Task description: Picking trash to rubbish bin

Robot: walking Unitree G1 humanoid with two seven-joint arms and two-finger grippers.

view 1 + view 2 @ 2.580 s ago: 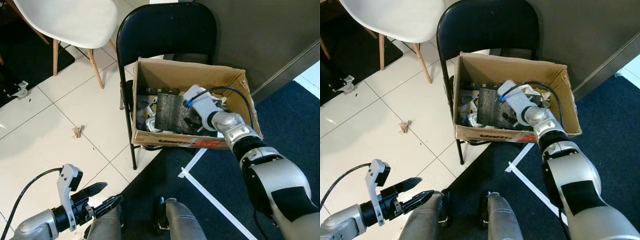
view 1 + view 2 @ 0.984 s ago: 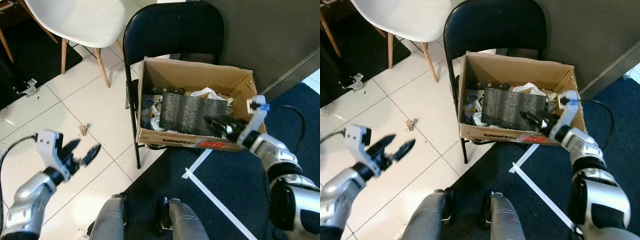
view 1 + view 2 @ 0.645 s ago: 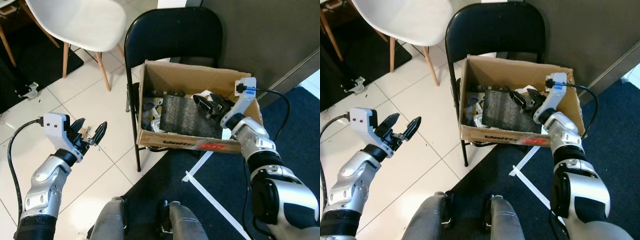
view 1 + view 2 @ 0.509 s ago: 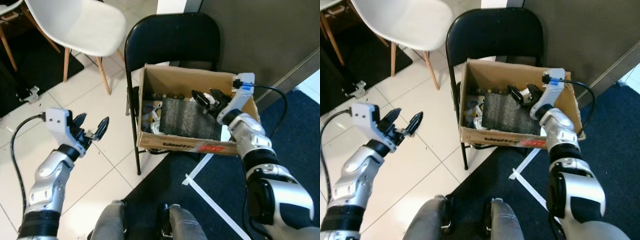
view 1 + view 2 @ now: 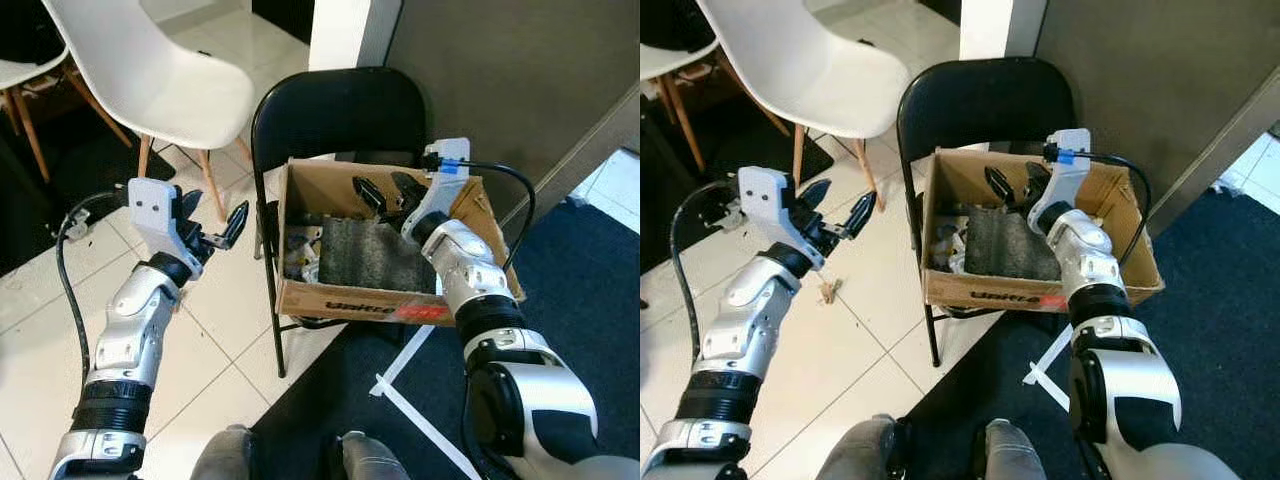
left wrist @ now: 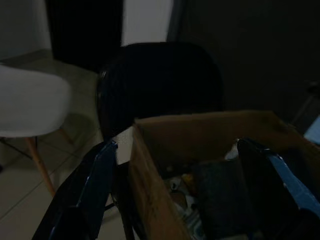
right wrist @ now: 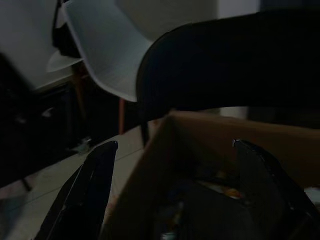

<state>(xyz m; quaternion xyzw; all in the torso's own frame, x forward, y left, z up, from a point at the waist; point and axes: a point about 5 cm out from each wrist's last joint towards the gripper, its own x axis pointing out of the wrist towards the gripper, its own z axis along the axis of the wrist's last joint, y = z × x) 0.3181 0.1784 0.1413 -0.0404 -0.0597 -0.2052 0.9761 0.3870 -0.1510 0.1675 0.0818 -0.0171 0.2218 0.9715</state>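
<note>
A: Right gripper (image 5: 378, 190) sits above the far half of the cardboard box (image 5: 380, 298), fingers spread, nothing between them. Left gripper (image 5: 212, 228) is raised beside the box's left wall, over the white tiled floor (image 5: 60, 330), fingers likewise parted and empty.

B: Where does the trash stand?

A: The box serves as the bin. It rests on the seat of a black folding chair (image 5: 335, 110). Inside: a dark grey rectangular slab (image 5: 372, 255) across the middle, with crumpled mixed scraps (image 5: 303, 250) at the left end. One small brown scrap (image 5: 827, 290) lies on the tiles, left of the chair, just right of the left forearm in the right eye view.

B: Step in hand?

A: My reading: a drop-off looks finished, since the right gripper is empty over the box. Next pick is probably the floor scrap. That calls for bringing a gripper low to the tile and closing on a small, light piece; the left one is nearer.

B: Obstructions?

A: The chair's front leg (image 5: 272, 335) stands near the scrap. A white shell chair (image 5: 160, 80) on wooden legs sits further left. White tape strip (image 5: 410, 395) crosses the dark blue carpet (image 5: 590, 300) in front of the box. Wrist views are dim: each frames the box rim between its own fingers.
</note>
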